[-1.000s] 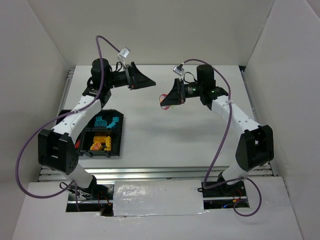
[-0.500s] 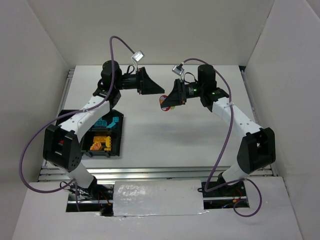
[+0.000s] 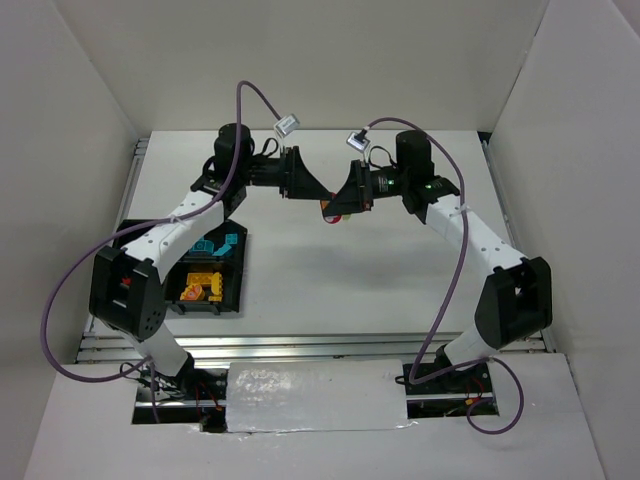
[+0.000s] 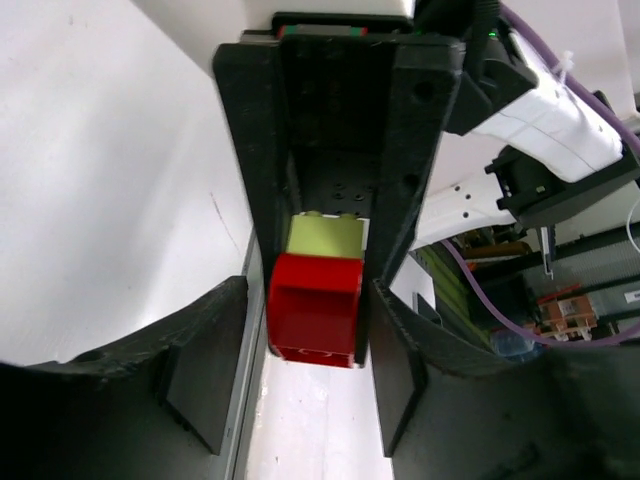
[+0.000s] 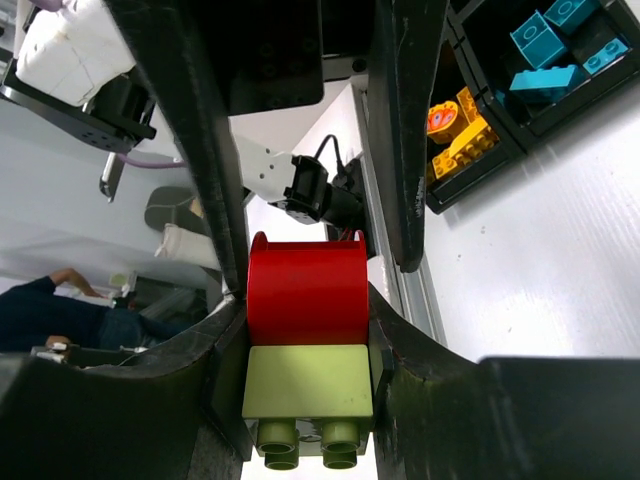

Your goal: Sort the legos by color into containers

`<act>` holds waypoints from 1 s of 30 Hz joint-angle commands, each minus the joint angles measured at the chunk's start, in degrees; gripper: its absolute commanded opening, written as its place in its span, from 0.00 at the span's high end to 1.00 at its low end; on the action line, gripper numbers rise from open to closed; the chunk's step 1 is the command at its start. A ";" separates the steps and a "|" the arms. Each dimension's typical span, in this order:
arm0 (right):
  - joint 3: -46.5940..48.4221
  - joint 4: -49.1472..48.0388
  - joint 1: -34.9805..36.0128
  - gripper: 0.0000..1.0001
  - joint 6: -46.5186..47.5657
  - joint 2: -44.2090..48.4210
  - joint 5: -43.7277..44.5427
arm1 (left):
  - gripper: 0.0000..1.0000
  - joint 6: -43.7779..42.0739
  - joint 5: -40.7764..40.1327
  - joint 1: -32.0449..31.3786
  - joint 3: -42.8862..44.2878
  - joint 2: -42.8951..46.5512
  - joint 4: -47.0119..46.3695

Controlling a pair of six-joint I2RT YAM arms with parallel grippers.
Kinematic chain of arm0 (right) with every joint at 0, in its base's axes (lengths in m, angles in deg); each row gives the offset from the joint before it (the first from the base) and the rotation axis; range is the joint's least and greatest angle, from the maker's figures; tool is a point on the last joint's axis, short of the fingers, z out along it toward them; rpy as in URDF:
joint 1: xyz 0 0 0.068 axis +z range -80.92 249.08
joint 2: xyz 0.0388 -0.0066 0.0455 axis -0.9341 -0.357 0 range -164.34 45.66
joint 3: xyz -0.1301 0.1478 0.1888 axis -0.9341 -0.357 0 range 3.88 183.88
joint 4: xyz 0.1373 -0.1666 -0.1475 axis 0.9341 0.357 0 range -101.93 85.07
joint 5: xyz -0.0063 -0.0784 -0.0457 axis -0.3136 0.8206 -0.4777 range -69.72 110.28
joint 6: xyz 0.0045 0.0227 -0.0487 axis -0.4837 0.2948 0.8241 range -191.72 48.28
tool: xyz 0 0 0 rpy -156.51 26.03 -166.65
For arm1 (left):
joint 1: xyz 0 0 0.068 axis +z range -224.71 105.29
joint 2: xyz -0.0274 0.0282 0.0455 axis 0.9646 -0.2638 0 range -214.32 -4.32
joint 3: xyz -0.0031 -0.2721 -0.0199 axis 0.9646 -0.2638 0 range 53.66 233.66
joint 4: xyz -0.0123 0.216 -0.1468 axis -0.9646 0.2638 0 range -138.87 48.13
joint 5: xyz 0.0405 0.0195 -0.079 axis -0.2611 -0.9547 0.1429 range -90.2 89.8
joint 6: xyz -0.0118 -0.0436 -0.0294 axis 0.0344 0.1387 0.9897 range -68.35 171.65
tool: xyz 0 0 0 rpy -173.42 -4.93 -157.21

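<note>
**Two-arm brick transfer, read from the arm bases outward.** Nearest, at the left of the table (image 3: 340, 280), lies the black tray (image 3: 238, 292). The top view shows orange-yellow bricks (image 3: 196, 289) in its near right compartment and cyan bricks (image 3: 212, 243) in the compartment behind that. The left arm (image 3: 165, 225) covers the tray's left half, whose contents cannot be told. The right wrist view gives the same two filled compartments more sharply.

Farther out, beyond and to the right of the tray, the left gripper (image 3: 303, 186) and the right gripper (image 3: 340, 201) meet nose to nose above the table. From above, the thing between them is only a small reddish speck; the wrist views resolve it.

It is a red-and-lime brick (image 5: 306, 335): a lime green block, its studs facing the right wrist camera, joined to a red piece with a rounded, hollow end. The right gripper is closed on the brick's flanks, the red end pointing at the left gripper. The left gripper's fingers (image 4: 200, 385) stand apart, one on each side of the red end. The left wrist view suggests narrow gaps there, but whether either finger touches the brick cannot be settled. Only the left wrist view shows the white links of the right arm (image 4: 550, 110) behind the brick.
</note>
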State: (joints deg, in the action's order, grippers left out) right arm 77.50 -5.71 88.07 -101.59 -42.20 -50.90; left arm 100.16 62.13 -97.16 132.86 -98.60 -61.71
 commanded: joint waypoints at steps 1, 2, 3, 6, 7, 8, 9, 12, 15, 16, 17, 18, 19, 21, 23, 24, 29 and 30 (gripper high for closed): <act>2.84 0.73 -0.70 1.00 1.83 2.78 0.60 | 0.39 -4.13 1.22 -0.57 2.98 -0.38 2.38; 2.75 0.73 -0.70 1.00 1.74 2.69 0.60 | 0.41 -4.13 1.31 -0.66 2.98 -0.29 2.21; 2.75 0.29 -0.79 1.00 1.48 2.77 0.69 | 0.44 -4.04 1.57 -0.92 3.07 -0.20 1.68; 2.66 0.37 -0.79 1.00 1.39 2.60 0.60 | 0.65 -3.86 1.83 -1.10 3.50 -0.11 1.59; 2.84 0.29 -0.79 1.00 1.39 2.43 0.51 | 0.74 -3.34 2.01 -1.10 3.68 -0.38 1.33; 2.75 0.20 -0.70 1.00 1.30 2.34 0.08 | 0.76 -3.07 2.01 -1.27 3.86 -0.47 1.15; 2.66 -0.32 -0.79 1.00 0.87 2.25 -0.01 | 0.79 -2.72 2.18 -1.27 3.86 -0.55 0.11; 2.31 -1.21 -0.79 0.93 0.16 1.99 -0.89 | 1.00 0.52 3.15 -1.62 4.12 -0.99 -3.14; 1.70 -1.91 -0.79 0.04 -0.45 1.98 -1.59 | 1.00 0.71 3.33 -1.80 4.47 -1.17 -3.68; 1.52 -2.17 -0.79 0.01 -0.45 2.16 -1.77 | 1.00 0.45 3.33 -1.80 4.56 -1.17 -3.25; 1.17 -2.18 -0.88 0.00 -0.28 2.42 -1.51 | 1.00 0.10 3.42 -1.71 4.65 -1.17 -2.98; 0.73 -1.57 -0.96 0.00 0.07 3.03 -0.73 | 1.00 -0.78 3.50 -1.80 4.91 -1.17 -2.46; 0.56 -0.95 -1.40 0.00 0.51 3.39 0.67 | 1.00 -1.31 3.51 -1.71 5.26 -1.26 -1.32; -0.41 -1.21 -2.80 0.00 0.69 4.26 0.69 | 1.00 -2.54 3.85 -1.80 5.70 -1.43 -0.35; -1.37 -3.47 -3.86 0.00 -0.71 5.06 -0.01 | 1.00 -3.68 3.77 -1.62 6.32 -1.43 1.67; -2.25 -3.75 -5.00 0.00 -0.98 5.41 -0.19 | 1.00 -4.47 3.77 -1.62 6.41 -1.52 2.11; -4.36 -5.24 -6.76 0.05 -0.80 6.64 -1.86 | 1.00 -5.44 3.77 -0.84 6.93 -1.52 3.52; -4.72 -5.77 -6.77 0.07 -1.07 6.73 -2.21 | 1.00 -5.53 3.77 -0.83 7.02 -1.69 3.70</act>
State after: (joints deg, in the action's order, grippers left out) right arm 73.70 -7.68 81.42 -102.35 -38.29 -51.05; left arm 96.66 64.25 -98.48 137.41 -99.91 -57.56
